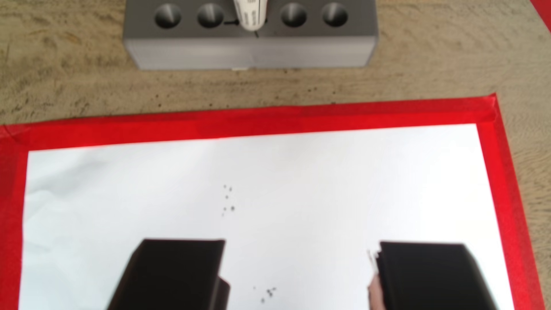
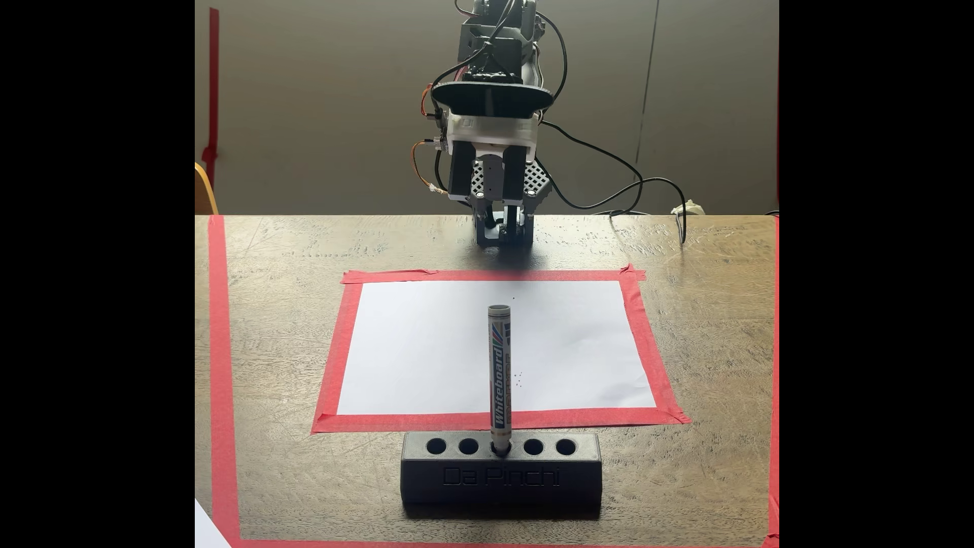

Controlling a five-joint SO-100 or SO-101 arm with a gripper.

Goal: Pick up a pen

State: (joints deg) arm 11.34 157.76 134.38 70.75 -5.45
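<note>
Wood table (image 2: 685,342): pen (image 2: 499,377) upright in holder (image 2: 500,477) mid hole; fingers (image 1: 298,262) wide apart, empty.

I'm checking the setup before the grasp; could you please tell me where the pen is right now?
In the fixed view the pen stands upright in the middle hole of the dark holder block, just in front of the red-taped white paper.

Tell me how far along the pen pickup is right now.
Nothing is done yet: the pen stands upright in the middle hole of the grey holder. The gripper is open and empty above the white paper, short of the holder. Left to do: reach the pen, close on it and lift it out.
</note>
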